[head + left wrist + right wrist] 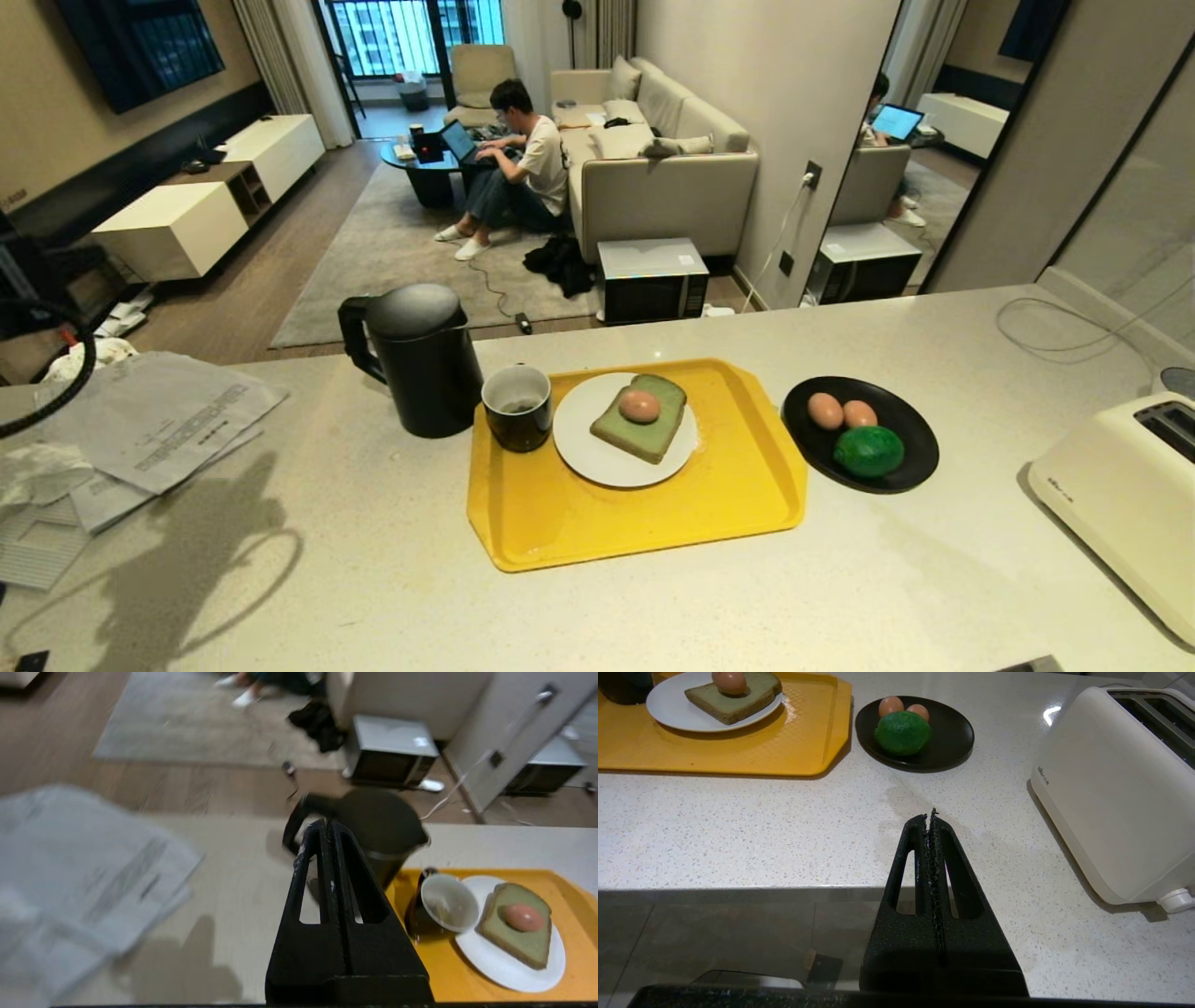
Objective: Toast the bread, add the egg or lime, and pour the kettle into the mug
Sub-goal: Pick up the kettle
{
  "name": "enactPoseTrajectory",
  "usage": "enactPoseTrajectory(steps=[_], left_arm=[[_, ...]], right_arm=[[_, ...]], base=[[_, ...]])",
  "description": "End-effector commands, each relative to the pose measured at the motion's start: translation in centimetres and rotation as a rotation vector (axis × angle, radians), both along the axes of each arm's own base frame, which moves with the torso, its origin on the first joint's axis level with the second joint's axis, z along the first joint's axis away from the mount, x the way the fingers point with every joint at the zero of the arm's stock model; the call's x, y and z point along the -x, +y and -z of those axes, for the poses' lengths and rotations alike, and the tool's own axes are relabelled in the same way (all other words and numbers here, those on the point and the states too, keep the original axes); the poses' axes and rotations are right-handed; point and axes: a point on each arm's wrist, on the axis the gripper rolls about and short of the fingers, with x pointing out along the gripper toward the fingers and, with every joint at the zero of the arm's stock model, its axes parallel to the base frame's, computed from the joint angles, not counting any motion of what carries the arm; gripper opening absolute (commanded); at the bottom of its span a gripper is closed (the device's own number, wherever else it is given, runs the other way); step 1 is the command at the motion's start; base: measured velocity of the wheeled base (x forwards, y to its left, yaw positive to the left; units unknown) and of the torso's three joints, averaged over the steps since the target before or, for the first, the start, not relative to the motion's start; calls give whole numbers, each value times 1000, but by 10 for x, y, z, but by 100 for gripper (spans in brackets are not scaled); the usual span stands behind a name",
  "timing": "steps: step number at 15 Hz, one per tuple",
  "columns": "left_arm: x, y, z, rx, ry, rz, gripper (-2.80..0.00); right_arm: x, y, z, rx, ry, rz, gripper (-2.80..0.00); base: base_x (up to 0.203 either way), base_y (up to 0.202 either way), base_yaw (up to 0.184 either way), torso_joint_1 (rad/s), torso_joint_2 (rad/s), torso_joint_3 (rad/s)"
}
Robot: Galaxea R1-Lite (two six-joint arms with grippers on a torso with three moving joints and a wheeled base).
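Note:
The pale green bread [640, 418] lies on a white plate [597, 457] on the yellow tray [579, 523], with one egg [639, 405] resting on top of it. Two more eggs [825, 410] and the lime [868, 451] sit on a black plate [910, 429] right of the tray. The black kettle [420, 359] stands left of the tray, the dark mug [518, 407] beside it on the tray. My left gripper [325, 823] is shut and empty, above the counter short of the kettle [378, 826]. My right gripper [929, 816] is shut and empty at the counter's near edge.
A cream toaster [1120, 495] stands at the right end of the counter. Loose papers [140, 429] lie at the left. A cable [1055, 327] loops at the back right. Beyond the counter a person sits on the living-room floor by a sofa.

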Motion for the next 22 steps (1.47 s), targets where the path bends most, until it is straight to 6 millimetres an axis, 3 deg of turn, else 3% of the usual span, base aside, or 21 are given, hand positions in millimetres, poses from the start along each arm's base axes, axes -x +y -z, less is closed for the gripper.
enactPoseTrajectory(steps=[1, 6, 11, 15, 22], left_arm=[[-36, 22, 13, -36, -11, 90, -280], [-24, 25, -11, -89, -135, 49, -280], [0, 23, -7, -86, -25, 21, -280], [0, 29, -3, -103, 47, -7, -280], [-19, 47, 12, -97, 119, -41, -280]], right_arm=[[0, 0, 0, 1, 1, -1, -280], [0, 0, 0, 1, 1, -1, -280], [0, 0, 0, 1, 1, -1, -280], [0, 0, 0, 1, 1, -1, -280], [0, 0, 0, 1, 1, -1, -280]], base=[[0, 0, 0, 0, 0, 0], [0, 0, 0, 0, 0, 0], [0, 0, 0, 0, 0, 0], [0, 0, 0, 0, 0, 0], [0, 0, 0, 2, 1, -77]])
